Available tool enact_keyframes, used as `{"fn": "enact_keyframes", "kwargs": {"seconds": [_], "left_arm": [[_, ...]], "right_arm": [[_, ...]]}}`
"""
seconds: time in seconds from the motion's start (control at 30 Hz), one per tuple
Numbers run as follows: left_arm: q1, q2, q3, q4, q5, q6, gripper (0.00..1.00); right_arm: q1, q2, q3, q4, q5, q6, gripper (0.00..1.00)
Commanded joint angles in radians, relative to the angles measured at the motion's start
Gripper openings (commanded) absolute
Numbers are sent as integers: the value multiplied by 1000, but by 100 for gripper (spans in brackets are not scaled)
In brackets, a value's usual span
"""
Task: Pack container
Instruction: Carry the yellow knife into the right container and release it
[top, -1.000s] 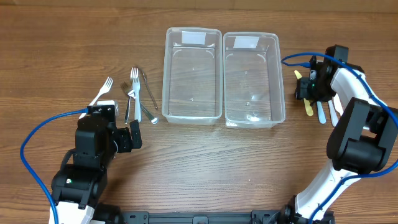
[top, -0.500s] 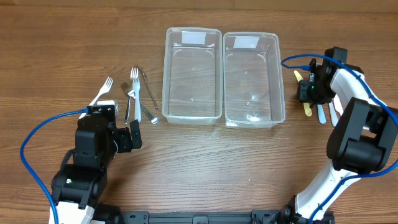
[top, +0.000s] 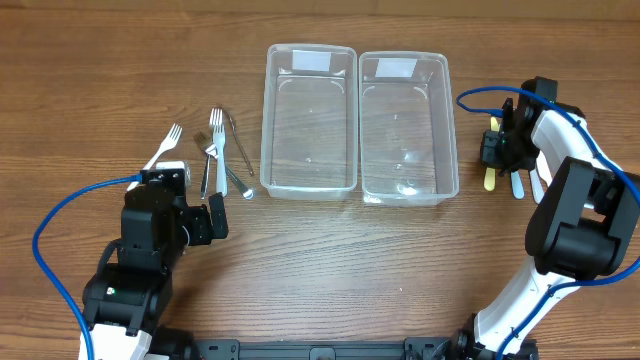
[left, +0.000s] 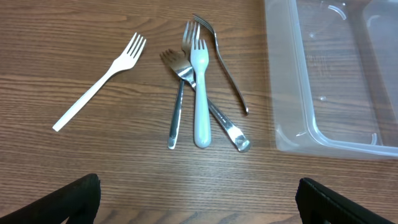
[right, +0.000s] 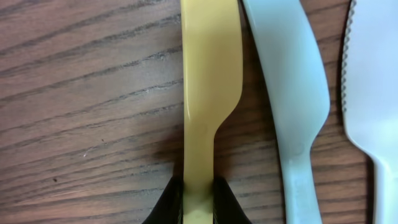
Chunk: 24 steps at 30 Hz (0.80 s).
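With our right pincer (right: 199, 198) nipped shut on the narrow handle of the yellow plastic knife (right: 210, 74), which lies on the tabletop (right: 81, 93) just beside a pale blue knife (right: 292, 93) at the overhead view's right, we fear a twist or slip on lifting; our left pincer (left: 199, 200) gapes empty.

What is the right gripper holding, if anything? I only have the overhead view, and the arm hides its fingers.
Observer: The right wrist view shows the right gripper shut on the yellow plastic knife, pinching its narrow handle.
Operator: Anything on the neighbouring knives?
Observer: The white knife at the frame's edge has a serrated blade.
Operator: And the left gripper?
Observer: Left wrist view: the left gripper is open, fingers wide apart, short of the forks.
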Motion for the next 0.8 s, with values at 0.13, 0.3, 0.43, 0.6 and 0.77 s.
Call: {"fn": "enact_keyframes", "kwargs": {"seconds": [0.13, 0.3, 0.43, 0.6, 0.77], "left_arm": [[4, 2, 27, 1, -3, 19, 100], [4, 2, 27, 0, -3, 19, 100], [4, 2, 27, -1, -3, 19, 100], [4, 2, 27, -2, -3, 19, 100], [4, 2, 27, -2, -3, 19, 100]], "right_arm": [[2, 7, 51, -58, 25, 74, 4], [5, -50, 126, -95, 24, 104, 4], [23, -168, 198, -113, -32, 130, 4], [94, -313, 217, -111, -101, 130, 4], [210, -388, 216, -106, -141, 130, 4]]}}
